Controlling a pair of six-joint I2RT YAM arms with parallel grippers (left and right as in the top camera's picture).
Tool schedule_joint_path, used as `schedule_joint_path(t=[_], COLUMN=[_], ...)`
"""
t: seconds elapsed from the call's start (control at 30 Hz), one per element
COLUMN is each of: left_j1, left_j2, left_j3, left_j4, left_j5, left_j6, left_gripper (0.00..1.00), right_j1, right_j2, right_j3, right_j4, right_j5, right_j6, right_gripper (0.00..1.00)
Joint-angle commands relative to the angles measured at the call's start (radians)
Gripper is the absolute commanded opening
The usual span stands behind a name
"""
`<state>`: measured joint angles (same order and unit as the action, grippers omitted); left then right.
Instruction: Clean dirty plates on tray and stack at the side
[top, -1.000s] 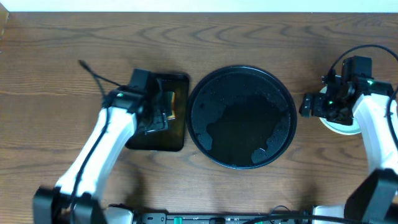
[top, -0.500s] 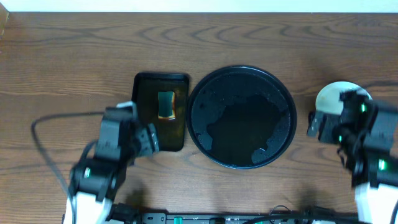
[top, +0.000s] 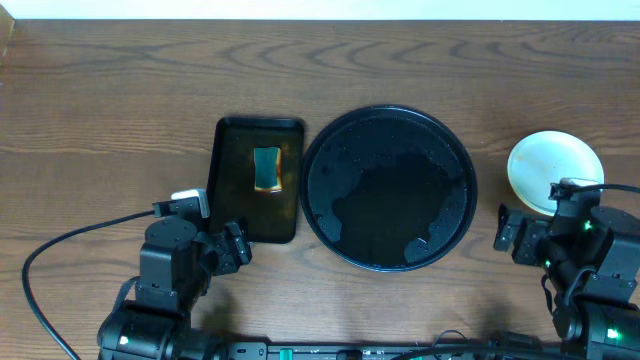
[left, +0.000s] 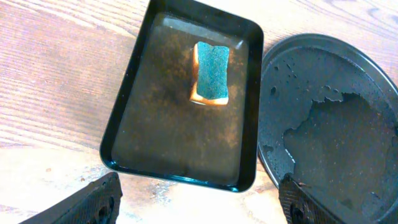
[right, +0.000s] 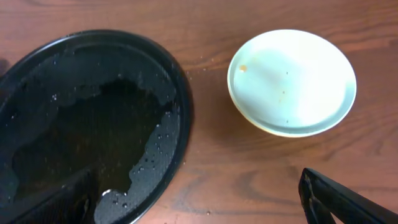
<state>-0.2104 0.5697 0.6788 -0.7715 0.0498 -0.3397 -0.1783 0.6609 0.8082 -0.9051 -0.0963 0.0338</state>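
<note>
Plainly, both claws are spread wide and grip nothing. The left claw (left: 198, 204) hangs off the tray's (top: 345, 150) near left side, its 2 dark fingertips (left: 93, 200) far apart at the bottom corners of its wrist view. The right claw (right: 193, 205) hangs off the tray's near right side, just as open and just as empty.

Outward from the left claw, a smaller rectangular tray (left: 168, 137) sits just left of the tray, with a blue-topped sponge (left: 211, 71) lying in it. The tray itself holds only a film of water (right: 93, 137) and scattered droplets, with no plate on it.

The plates (right: 292, 81) sit nested on the bench (top: 120, 100), just right of the tray. A pale mint one is on top, a yellowish edge shows beneath, and I cannot tell how many there are. A small brown speck shows near the top plate's rim.

They look light and stiff, probably wet and so slippery, and could chip if dropped. The rim is the sensible hold, with 1 finger over the lip and 1 under it, though nesting leaves little gap below. Judging by the plateless tray, the task looks about finished.
</note>
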Motion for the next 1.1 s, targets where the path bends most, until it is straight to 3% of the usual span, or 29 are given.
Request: schedule_joint_path(t=[0.0,0.57,1.07], left_j1=[0.0,0.0,0.0], left_j2=[0.003,0.003,0.003], left_j3=[-0.007,-0.007,-0.007], left_j4=[0.003,0.003,0.003], left_j5=[0.002,0.002,0.002], left_j6=[0.013,0.013,0.013], left_gripper=[0.81,0.81,0.81], right_j1=[0.016,0.023,0.194], right_j2=[0.0,-0.068,-0.599], right_j3=[-0.01,-0.032,-0.525], right_j4=[-0.019,-0.034,0.731], right_j5=[0.006,0.073,-0.002], right_j6=[0.003,0.002,0.003], right_gripper=[0.99,0.99,0.99])
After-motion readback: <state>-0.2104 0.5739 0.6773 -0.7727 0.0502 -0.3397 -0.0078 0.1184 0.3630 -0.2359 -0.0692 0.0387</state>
